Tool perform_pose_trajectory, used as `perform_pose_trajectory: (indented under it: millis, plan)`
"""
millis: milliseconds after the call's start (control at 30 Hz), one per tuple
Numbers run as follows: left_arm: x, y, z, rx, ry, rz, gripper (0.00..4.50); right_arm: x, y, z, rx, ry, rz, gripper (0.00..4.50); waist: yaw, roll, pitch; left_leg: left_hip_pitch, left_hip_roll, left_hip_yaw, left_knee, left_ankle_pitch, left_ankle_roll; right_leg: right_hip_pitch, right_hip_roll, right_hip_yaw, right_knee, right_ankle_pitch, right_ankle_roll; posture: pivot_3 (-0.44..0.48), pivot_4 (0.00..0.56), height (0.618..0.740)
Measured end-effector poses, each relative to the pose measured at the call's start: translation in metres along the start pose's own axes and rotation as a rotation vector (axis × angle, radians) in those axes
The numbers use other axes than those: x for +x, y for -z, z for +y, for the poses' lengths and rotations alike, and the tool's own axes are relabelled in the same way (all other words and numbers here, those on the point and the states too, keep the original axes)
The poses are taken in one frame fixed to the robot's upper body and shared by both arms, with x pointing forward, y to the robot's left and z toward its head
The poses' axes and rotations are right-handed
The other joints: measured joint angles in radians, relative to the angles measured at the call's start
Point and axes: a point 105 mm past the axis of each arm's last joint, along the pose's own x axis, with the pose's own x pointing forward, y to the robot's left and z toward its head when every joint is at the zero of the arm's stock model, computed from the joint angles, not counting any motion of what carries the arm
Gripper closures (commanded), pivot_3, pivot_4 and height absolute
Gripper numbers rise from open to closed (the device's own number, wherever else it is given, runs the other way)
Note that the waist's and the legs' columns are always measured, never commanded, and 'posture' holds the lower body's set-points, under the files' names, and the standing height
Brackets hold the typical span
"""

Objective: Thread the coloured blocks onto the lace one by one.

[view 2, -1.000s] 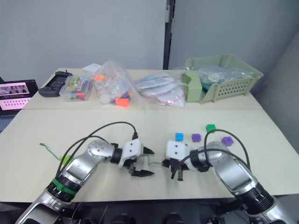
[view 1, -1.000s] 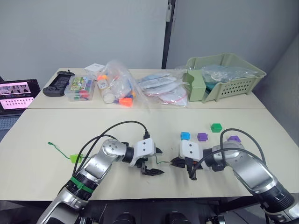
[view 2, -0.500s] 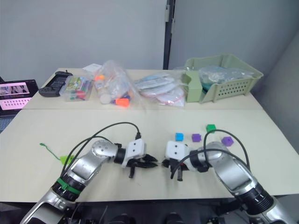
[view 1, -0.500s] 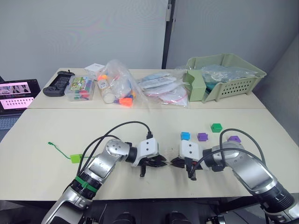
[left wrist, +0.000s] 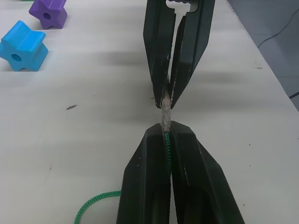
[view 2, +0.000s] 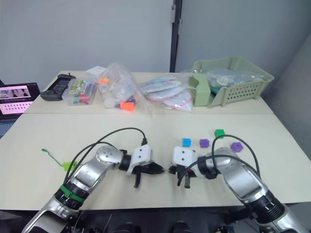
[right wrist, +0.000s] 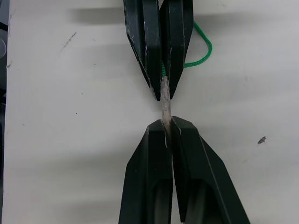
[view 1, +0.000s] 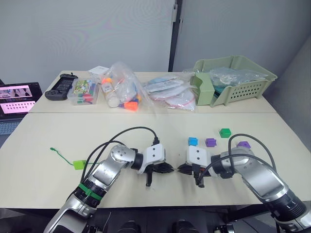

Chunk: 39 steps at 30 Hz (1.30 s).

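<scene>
My left gripper (view 1: 167,168) and right gripper (view 1: 181,168) meet tip to tip near the table's front middle. Both are shut on the lace's stiff pale tip (left wrist: 165,116), one at each end. The green cord (right wrist: 203,51) trails back from my left gripper towards a lime green block (view 1: 78,164) and its knotted end (view 1: 52,149) at the left. A blue block (view 1: 193,141), a purple block (view 1: 210,142), a dark green block (view 1: 224,132) and another purple block (view 1: 242,144) lie loose on the table beyond my right gripper.
At the back stand a green basket (view 1: 243,80), clear bags of toys (view 1: 121,90), a clear box (view 1: 83,92) and a black controller (view 1: 60,86). A lit screen (view 1: 17,97) sits at the far left. Black cables loop over both arms.
My left gripper has swung right and shut on the lace tip, now meeting the right gripper. The right gripper has stayed in place, shut.
</scene>
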Motion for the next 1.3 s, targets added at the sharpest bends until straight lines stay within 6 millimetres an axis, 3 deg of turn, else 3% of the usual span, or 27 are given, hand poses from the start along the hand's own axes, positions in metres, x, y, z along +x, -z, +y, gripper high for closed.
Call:
perform_pose_trajectory:
  millis: [233,400,567,700,800,967,1100,1300]
  plan:
    - [0.0,-0.001,0.0,0.0,-0.002,-0.004,4.5,0.0,0.0,0.002,0.032,0.015,-0.013,1.74,0.0,0.0,0.0,0.0,0.0,0.0,0.0,0.0,0.0,0.0,0.0,0.0,0.0,0.0,0.0,0.0,0.15,0.74]
    - [-0.002,0.0,0.0,0.0,0.003,0.002,4.5,-0.017,0.003,-0.001,0.082,0.08,-0.032,0.02,0.002,0.0,0.0,0.0,0.0,-0.001,0.0,0.0,0.0,0.0,-0.001,-0.001,0.0,0.0,0.0,0.0,0.15,0.74]
    - [-0.012,0.002,0.004,-0.009,-0.013,0.001,4.5,-0.048,0.027,-0.011,0.23,0.255,-0.023,0.02,0.003,0.0,0.0,0.0,0.0,-0.001,0.0,0.0,0.0,0.001,-0.001,0.0,0.0,0.0,0.001,0.0,0.15,0.74]
    - [-0.015,0.004,0.004,-0.018,-0.016,0.001,4.5,-0.076,0.049,-0.024,0.387,0.503,-0.053,0.02,0.002,0.0,0.0,0.0,0.0,-0.001,0.0,0.0,0.0,0.001,-0.001,0.001,0.0,0.0,0.001,0.0,0.15,0.74]
    - [-0.015,0.004,0.003,-0.023,-0.017,-0.003,4.5,-0.099,0.068,-0.017,0.556,0.716,-0.122,0.02,0.007,0.001,0.0,0.0,0.0,-0.002,-0.001,0.0,0.0,0.001,-0.001,0.0,0.0,0.001,0.001,0.0,0.15,0.74]
    - [-0.015,0.004,0.002,-0.028,-0.016,-0.013,4.5,-0.111,0.089,-0.001,0.719,0.957,-0.129,0.02,0.0,0.001,0.0,0.001,0.0,-0.001,-0.001,0.0,0.0,0.001,-0.001,0.002,0.0,0.0,0.001,0.0,0.15,0.74]
    - [-0.014,0.001,0.001,-0.02,-0.013,-0.023,4.5,-0.104,0.108,0.003,0.836,1.163,-0.094,0.02,-0.007,0.001,-0.001,0.001,0.0,0.001,-0.001,0.001,-0.002,0.0,0.0,0.003,0.0,0.0,0.001,0.0,0.15,0.74]
    - [-0.013,0.0,-0.003,-0.017,-0.008,-0.031,4.5,-0.109,0.118,-0.031,0.836,1.34,-0.094,0.02,-0.005,0.002,-0.001,0.001,-0.001,0.001,-0.002,0.001,-0.002,0.0,-0.001,0.003,0.0,0.0,0.001,0.0,0.15,0.74]
